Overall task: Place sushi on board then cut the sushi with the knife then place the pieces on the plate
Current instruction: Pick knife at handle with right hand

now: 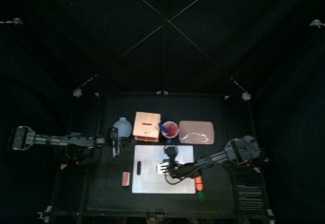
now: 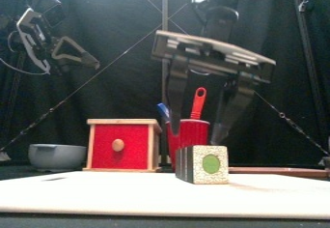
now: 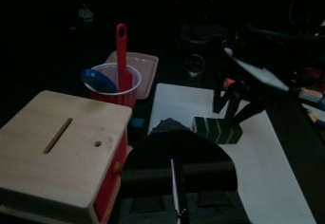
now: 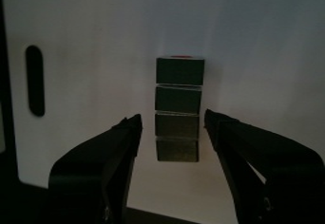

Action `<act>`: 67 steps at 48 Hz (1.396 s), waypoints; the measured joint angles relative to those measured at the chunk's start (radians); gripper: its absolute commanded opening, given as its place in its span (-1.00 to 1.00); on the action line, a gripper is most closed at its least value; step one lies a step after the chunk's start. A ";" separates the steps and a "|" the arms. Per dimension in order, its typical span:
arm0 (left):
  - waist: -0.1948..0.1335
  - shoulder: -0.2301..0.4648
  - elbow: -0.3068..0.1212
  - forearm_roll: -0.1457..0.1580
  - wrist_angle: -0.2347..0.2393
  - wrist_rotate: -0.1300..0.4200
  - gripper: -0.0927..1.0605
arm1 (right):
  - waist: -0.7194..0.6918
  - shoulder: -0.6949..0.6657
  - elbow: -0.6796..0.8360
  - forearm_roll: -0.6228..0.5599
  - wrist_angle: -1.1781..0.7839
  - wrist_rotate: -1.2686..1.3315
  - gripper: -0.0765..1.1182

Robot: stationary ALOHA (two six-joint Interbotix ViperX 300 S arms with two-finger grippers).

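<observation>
Now: open jaws poised over the sushi roll

Well, the right gripper (image 4: 172,123) hangs over the white cutting board (image 4: 89,38), jaws spread wide and gripping nothing. Directly beneath it lies the sushi roll (image 4: 178,100), four dark green blocks joined in a row and running lengthwise away from the wrist. The roll's near end sits between the two fingertips. From the table's front edge the tips look to stop just above it, so I cannot call contact.

Just behind that gripper, toward the back curtain, stands the red cup (image 2: 194,135). The red knife (image 2: 198,101) and the blue knife (image 2: 164,114) are upright inside it, both untouched. Beside the cup, toward the left arm, the wooden box (image 2: 123,145) shows its red drawer front. Farther along that way sits the blue-grey bowl (image 2: 57,155). On the cup's other side, also behind the gripper, the pink tray (image 1: 196,131) lies flat.

The left gripper (image 1: 114,145) rests well apart from the roll, off the board and near the bowl, its jaws pressed together and empty. In front of it, just off the board's edge, lies a small pink toy (image 1: 124,177).
</observation>
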 measured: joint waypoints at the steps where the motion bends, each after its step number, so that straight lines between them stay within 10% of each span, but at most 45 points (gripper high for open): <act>1: 0.000 0.000 0.000 0.002 0.000 0.000 -0.87 | 0.000 -0.011 0.000 -0.002 0.005 -0.023 0.61; 38: 0.012 -0.055 0.009 0.038 0.000 0.002 -0.87 | -0.451 -0.419 -0.017 0.350 0.069 -1.227 0.60; 67: 0.072 -0.058 0.008 0.038 0.000 0.000 -0.87 | -0.738 -0.173 -0.282 0.604 0.400 -1.901 0.58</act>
